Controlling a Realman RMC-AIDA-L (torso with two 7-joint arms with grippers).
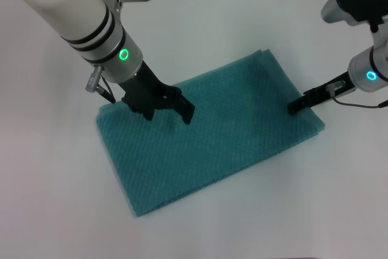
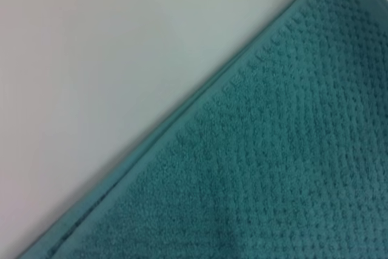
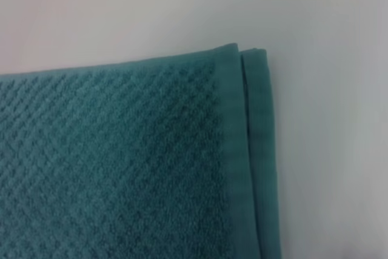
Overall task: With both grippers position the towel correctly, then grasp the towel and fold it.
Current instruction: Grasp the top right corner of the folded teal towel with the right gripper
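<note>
On white table (image 1: 54,168): towel (image 1: 212,131) flat | left end effector (image 1: 167,108) apart | right end effector (image 1: 297,105) apart

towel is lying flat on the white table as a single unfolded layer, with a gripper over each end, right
Not quite. The towel does lie flat on the white table with the left gripper and right gripper over its ends, but the right wrist view shows two stacked hems at the corner: it is already doubled.

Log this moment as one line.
towel flat on table | left gripper over its left end | right gripper at right edge

Left gripper (image 1: 160,105) fingers (image 1: 185,111) apart; right gripper (image 1: 297,105) open.
</note>
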